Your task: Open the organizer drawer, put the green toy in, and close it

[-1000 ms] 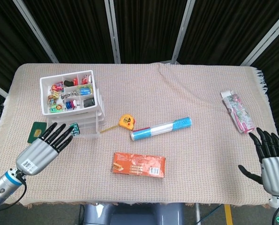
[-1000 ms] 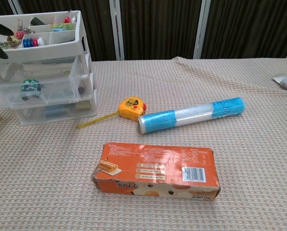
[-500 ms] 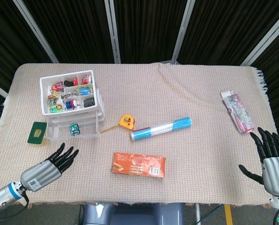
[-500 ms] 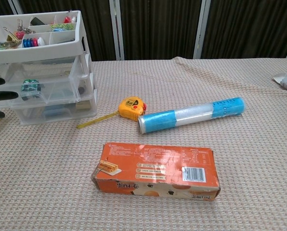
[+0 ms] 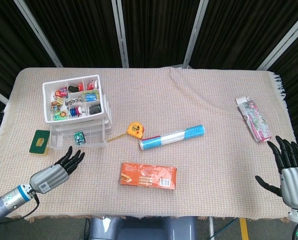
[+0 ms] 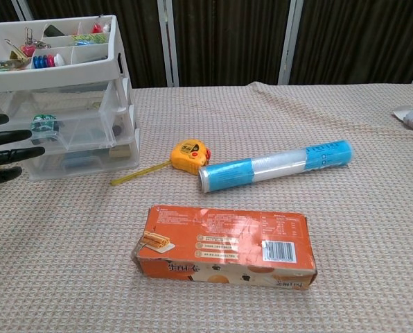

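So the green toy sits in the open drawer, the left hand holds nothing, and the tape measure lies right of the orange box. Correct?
One slip: the tape measure lies behind the orange box, nearer the organizer, as the head view shows. The green toy does sit in the open drawer, and the left hand holds nothing.

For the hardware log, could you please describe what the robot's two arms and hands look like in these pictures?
Left hand: a silver-grey metal palm with a white barcode-like sticker, black fingers, a teal ring at the wrist, then a silver forearm with a black cable. Right hand: the same silver palm and black fingers, with a small green light below its wrist.
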Robot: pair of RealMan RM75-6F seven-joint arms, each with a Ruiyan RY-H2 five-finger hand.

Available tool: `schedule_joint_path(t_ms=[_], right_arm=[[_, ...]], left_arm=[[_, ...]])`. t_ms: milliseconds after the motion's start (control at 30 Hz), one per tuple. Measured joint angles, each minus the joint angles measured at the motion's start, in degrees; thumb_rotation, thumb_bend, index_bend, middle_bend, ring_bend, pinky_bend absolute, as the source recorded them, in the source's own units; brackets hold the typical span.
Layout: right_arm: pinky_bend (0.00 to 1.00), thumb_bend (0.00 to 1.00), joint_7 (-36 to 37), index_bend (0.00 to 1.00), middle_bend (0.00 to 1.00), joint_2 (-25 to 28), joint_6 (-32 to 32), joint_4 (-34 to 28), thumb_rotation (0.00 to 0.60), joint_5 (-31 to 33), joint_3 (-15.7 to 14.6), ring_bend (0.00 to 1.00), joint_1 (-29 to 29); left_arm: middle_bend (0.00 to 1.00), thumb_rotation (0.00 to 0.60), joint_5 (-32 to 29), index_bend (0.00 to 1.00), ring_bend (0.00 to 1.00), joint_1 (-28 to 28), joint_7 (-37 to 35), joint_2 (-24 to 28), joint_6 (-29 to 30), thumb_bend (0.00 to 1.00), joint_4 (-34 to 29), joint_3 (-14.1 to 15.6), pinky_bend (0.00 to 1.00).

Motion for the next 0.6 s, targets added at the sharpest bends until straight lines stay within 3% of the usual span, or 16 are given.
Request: schedule_joint_path(t_ms=[600], right_arm=[[0.02,0.00,-0.9,0.10,0.00,-0.4,-0.5,0.0,0.600,-0.2,-0.2,0.00,0.1]], left_arm=[[0.08,0.600,2.2,0.26,0.08,-1.1,1.6,-1.3,0.9,0.92,1.9,0.2,0.14]])
